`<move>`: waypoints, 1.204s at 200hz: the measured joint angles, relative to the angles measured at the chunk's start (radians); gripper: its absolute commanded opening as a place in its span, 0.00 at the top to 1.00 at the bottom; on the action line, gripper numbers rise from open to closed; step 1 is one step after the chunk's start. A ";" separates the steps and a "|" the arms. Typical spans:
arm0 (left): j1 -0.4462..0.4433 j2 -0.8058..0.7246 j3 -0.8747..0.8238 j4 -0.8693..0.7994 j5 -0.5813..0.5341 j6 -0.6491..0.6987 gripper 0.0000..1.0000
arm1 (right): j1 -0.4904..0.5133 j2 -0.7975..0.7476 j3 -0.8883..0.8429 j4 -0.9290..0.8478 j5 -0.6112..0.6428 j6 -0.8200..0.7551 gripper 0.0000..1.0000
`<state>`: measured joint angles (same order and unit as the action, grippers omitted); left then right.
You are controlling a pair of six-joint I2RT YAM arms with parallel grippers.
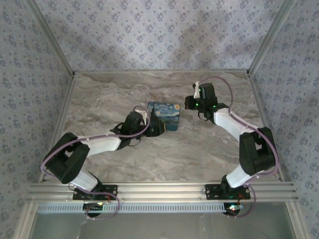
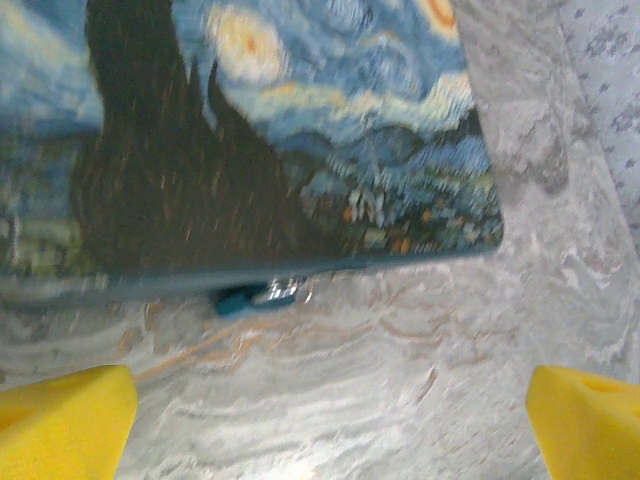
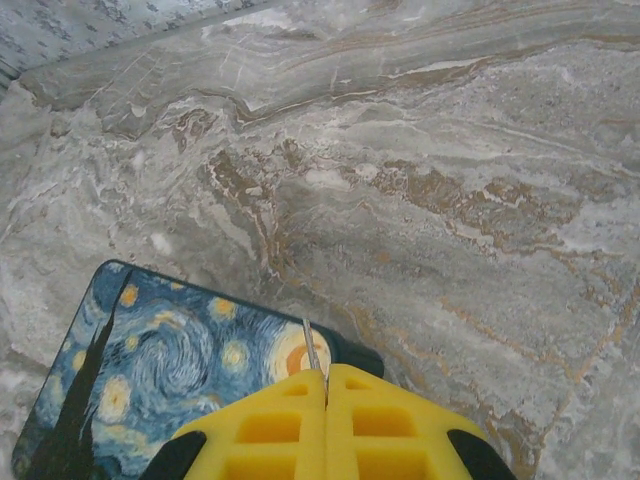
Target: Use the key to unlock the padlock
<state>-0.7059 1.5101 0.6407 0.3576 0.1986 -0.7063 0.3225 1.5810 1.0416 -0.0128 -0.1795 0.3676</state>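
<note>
A thin silver key (image 3: 311, 357) sticks out from between the yellow fingers of my right gripper (image 3: 327, 376), which is shut on it and held above the right corner of a Starry Night box (image 3: 160, 370). My left gripper (image 2: 330, 425) is open wide and low over the marble, with nothing between its yellow fingertips (image 2: 65, 420). Just ahead of it a small teal and silver thing, apparently the padlock (image 2: 255, 297), peeks out at the near edge of the box (image 2: 300, 130), mostly hidden. From above, the left gripper (image 1: 158, 127) is at the box's (image 1: 168, 113) left front and the right gripper (image 1: 191, 103) at its right.
The marble tabletop (image 1: 164, 154) is bare around the box. Patterned walls and metal rails (image 1: 159, 72) close the table at the back and both sides. Both arms reach in from the near edge.
</note>
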 measured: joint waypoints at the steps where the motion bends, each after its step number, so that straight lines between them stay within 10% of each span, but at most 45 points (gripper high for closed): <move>1: -0.001 0.000 -0.003 0.003 -0.001 0.000 0.00 | 0.000 0.002 0.001 0.000 0.000 0.000 1.00; 138: -0.036 0.262 -0.108 0.532 0.034 0.167 0.02 | 0.026 0.200 0.098 -0.018 0.081 -0.022 1.00; 241: -0.036 0.378 -0.041 0.634 0.164 0.235 0.13 | 0.045 0.224 0.107 -0.014 0.098 -0.025 1.00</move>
<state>-0.7418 1.8877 0.5995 0.9920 0.3630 -0.4709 0.3676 1.8053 1.1488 -0.0269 -0.0818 0.3424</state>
